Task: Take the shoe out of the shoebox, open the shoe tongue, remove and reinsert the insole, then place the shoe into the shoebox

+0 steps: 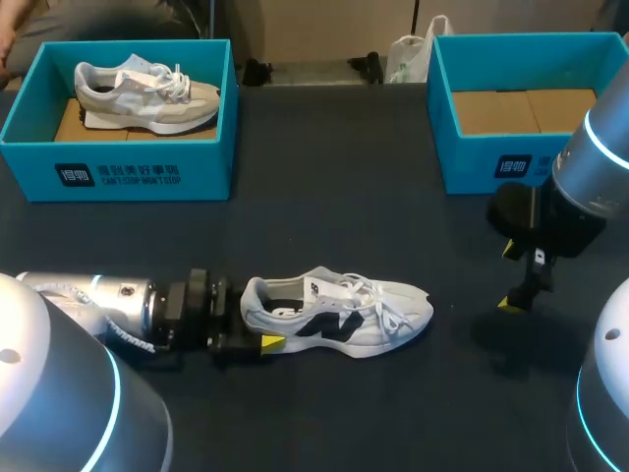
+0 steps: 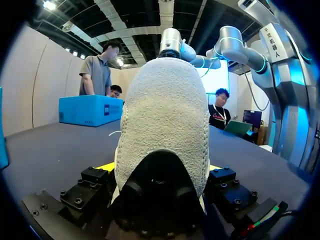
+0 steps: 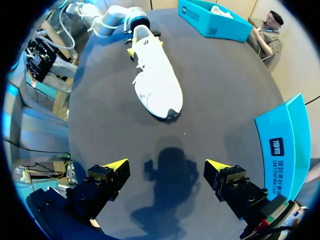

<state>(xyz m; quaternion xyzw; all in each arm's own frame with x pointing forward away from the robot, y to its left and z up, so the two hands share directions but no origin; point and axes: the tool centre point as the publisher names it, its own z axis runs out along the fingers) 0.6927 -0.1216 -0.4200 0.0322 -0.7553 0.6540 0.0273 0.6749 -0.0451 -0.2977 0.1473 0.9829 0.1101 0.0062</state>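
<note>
A dark table (image 1: 334, 216) carries two teal boxes at its far side. The left gripper (image 2: 160, 167) pinches the heel of the white shoe (image 1: 344, 320) from both sides, with a yellow tip against each flank. The shoe lies on its sole on the table and stretches straight ahead of this gripper, toe pointing away from it.

The right gripper (image 3: 166, 165) hangs above bare tabletop with its fingers spread wide and nothing between them. The shoe's toe lies ahead of it, well apart. The right shoebox (image 1: 482, 162) stands just beside this gripper. Far off beyond the left gripper, the left shoebox (image 1: 128, 172) holds a grey shoe (image 1: 147, 93).
</note>
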